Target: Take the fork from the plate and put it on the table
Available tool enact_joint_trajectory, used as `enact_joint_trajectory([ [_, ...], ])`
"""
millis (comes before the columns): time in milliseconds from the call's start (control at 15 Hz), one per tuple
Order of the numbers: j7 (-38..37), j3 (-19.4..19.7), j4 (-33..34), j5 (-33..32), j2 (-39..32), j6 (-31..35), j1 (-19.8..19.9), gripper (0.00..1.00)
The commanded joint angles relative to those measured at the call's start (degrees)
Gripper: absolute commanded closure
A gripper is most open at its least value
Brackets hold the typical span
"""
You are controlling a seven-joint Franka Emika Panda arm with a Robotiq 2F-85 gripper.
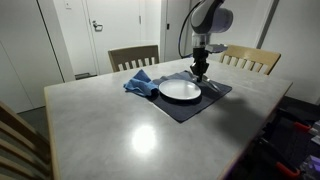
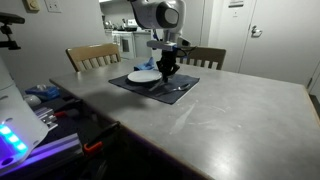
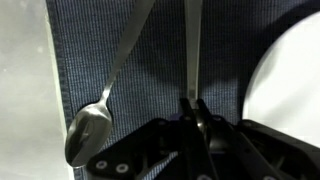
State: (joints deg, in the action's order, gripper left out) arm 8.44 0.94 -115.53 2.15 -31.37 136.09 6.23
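My gripper (image 3: 192, 105) is shut on the thin silver handle of the fork (image 3: 191, 45), low over the dark placemat (image 3: 150, 60). The fork's tines are hidden by the fingers. The white plate (image 3: 290, 80) lies just to the right of the fork in the wrist view. In both exterior views the gripper (image 1: 200, 72) (image 2: 167, 72) points straight down at the edge of the plate (image 1: 180, 90) (image 2: 143, 76), over the placemat (image 1: 190, 105) (image 2: 150, 85).
A silver spoon (image 3: 105, 100) lies on the placemat left of the fork. A blue cloth (image 1: 140, 82) sits beside the plate. The grey table (image 1: 120, 130) (image 2: 230, 120) has wooden chairs (image 1: 133, 57) (image 1: 250, 60) behind it.
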Motion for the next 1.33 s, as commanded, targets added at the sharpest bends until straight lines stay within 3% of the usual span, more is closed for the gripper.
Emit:
enact_joint_trajectory([
  [0, 0.12, -0.06, 4.4, 0.16, -4.19, -3.28, 0.43, 0.98],
  [267, -0.1, -0.01, 7.19, -0.22, -5.84, -6.2, 0.14, 0.98],
  [333, -0.25, 0.1, 7.65, -0.42, -5.94, -6.94, -0.01, 0.9],
  [400, -0.5, 0.11, 7.8, -0.33, -5.78, -7.61, -0.07, 0.65],
  [600, -1.48, 0.45, 5.61, -0.31, -3.03, -9.34, -0.28, 0.56],
  [1133, -4.62, 1.11, -2.49, 0.54, 6.05, -9.71, -0.11, 0.01],
  [1267, -4.76, 1.19, -3.29, 0.41, 7.39, -10.15, -0.25, 0.0],
])
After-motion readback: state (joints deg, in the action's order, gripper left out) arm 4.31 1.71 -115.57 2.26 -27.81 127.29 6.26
